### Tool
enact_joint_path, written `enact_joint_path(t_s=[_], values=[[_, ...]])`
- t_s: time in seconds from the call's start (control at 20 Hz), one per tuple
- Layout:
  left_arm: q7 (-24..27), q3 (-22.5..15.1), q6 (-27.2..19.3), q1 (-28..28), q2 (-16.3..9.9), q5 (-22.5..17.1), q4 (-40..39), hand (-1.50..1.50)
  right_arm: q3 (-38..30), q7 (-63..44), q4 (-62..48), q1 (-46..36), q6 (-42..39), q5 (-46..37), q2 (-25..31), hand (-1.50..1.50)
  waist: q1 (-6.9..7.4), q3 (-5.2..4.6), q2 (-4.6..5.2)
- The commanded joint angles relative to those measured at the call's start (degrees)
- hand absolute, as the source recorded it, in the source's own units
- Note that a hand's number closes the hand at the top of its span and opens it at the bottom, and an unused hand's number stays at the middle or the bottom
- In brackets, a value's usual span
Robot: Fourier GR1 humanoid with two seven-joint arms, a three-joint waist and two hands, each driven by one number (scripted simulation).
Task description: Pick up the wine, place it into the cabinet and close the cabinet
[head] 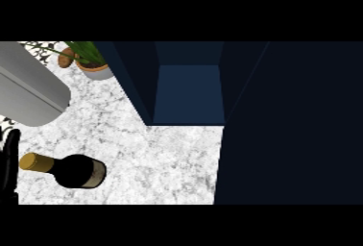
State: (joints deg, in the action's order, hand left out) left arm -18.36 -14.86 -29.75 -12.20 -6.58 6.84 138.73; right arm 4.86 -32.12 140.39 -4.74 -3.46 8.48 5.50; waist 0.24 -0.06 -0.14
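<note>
The wine bottle (77, 172) is dark with a gold-capped neck and a tan label. It stands on the white marble counter (156, 153) at the lower left, and its neck points toward the view's left edge. My left hand (10, 161) shows as a black strip at that edge, just left of the bottle's cap, fingers straight and holding nothing. A grey object (28, 89) fills the upper left. The dark blue cabinet (188, 91) stands open at the back middle, with nothing visible inside. My right hand is out of view.
The cabinet's open door (291, 125) covers the whole right side of the view and hangs over the counter's right part. A potted green plant (90, 61) stands at the back left, next to the cabinet's left wall.
</note>
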Motion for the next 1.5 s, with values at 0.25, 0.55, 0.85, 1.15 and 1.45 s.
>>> enact_joint_path(t_s=[0.25, 0.55, 0.85, 1.15, 1.45], values=[[12.1, 18.2, 8.2, -8.5, -1.0, -19.0, -4.1, -1.50, 1.7, -0.4, 5.0, 4.1, -0.9, 1.6, -0.9, -1.50, -0.01, -0.02, -0.02], [20.7, 20.0, 13.1, -10.1, 1.7, -20.8, -14.8, -1.50, 3.1, -2.2, 5.7, 2.5, 0.1, -0.1, -1.0, -1.50, -0.13, 0.00, 0.01], [19.4, 26.6, 18.7, -6.9, -2.2, -25.5, -22.0, -1.50, 1.8, -0.9, 4.3, 1.2, 0.5, 0.7, -1.6, -1.50, -0.19, 0.05, 0.08], [29.4, 27.4, 23.7, -4.9, 0.2, -25.5, -38.5, -1.50, -0.8, -0.5, 4.6, 2.1, -1.3, 3.7, -0.2, -1.50, -0.46, 0.05, 0.13], [36.3, 29.5, 27.5, -1.7, 0.0, -25.0, -50.5, -1.50, 7.9, 2.9, 3.4, 5.4, -0.1, -4.9, -5.0, -1.50, -0.49, 0.03, 0.11]])
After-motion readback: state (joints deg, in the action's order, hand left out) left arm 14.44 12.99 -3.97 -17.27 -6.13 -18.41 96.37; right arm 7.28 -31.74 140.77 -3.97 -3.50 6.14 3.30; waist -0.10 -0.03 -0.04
